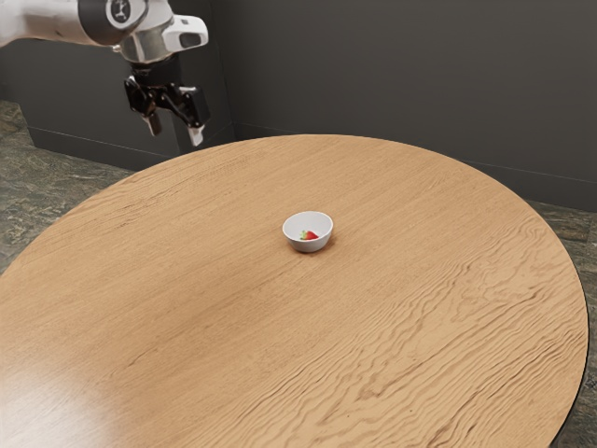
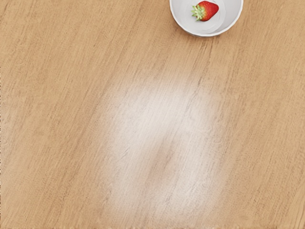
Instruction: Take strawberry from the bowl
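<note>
Operator: "Locate the part."

Technician: "Strawberry (image 2: 209, 9): red, tapered, seed-dotted, green leafy cap; lies inside the bowl (image 2: 231, 20). Bowl: white, smooth, round; rests on the tabletop (image 1: 420, 299), curved-edged and wood-grained."

Operator: "Jaws and markings?"

Technician: "Jaws: black, standing parted, gripping nothing; higher than the bowl and well apart, toward the exterior view's left. Arm (image 1: 56, 19): white, with a round emblem (image 1: 120, 10) too small to read."

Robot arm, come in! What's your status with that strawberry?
Jaws apart and empty, up high, clear of the bowl. Strawberry lying inside it, untouched. Nothing seen in the way.
</note>
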Robot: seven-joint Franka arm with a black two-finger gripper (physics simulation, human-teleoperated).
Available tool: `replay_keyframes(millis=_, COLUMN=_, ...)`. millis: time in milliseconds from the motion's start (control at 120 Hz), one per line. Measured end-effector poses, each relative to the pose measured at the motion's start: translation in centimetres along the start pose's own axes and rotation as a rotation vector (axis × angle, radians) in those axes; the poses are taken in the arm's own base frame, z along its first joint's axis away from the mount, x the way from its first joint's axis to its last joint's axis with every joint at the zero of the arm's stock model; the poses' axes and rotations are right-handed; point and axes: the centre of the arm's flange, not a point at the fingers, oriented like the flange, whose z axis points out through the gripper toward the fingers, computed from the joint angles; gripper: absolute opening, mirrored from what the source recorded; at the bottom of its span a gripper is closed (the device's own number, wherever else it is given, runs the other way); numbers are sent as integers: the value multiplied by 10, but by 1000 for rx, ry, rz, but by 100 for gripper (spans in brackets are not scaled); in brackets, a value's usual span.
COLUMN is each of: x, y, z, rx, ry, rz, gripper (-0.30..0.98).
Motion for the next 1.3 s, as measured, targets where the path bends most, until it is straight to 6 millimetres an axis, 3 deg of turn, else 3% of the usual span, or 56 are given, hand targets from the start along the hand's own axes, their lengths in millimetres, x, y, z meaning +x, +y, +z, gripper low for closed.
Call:
replay_keyframes(millis=125, x=-1, y=-9, z=-6, rx=12, ry=12, rz=-13, gripper=67)
replay_keyframes(millis=208, x=1, y=-13, z=-21, rx=19, ry=45, rz=-19, gripper=67)
replay_keyframes(millis=308, x=24, y=-5, z=-17, rx=28, ry=62, rz=-9, gripper=67)
replay_keyframes(millis=408, x=68, y=10, z=31, rx=46, ry=30, rz=9, gripper=67)
replay_keyframes(millis=592, x=137, y=32, z=149, rx=79, ry=-35, rz=42, gripper=67)
replay_keyframes(millis=675, x=151, y=48, z=189, rx=54, ry=-59, rz=73, gripper=67)
replay_keyframes(millis=758, x=158, y=48, z=220, rx=13, ry=-79, rz=82, gripper=67)
replay_keyframes(millis=842, x=165, y=48, z=237, rx=-12, ry=-70, rz=123, gripper=67)
replay_keyframes(millis=975, x=172, y=68, z=249, rx=-31, ry=-36, rz=230, gripper=67)
replay_keyframes(millis=1108, x=174, y=67, z=248, rx=-40, ry=-13, rz=308, gripper=67)
replay_keyframes(millis=1300, x=178, y=81, z=252, rx=-68, ry=41, rz=407, gripper=67)
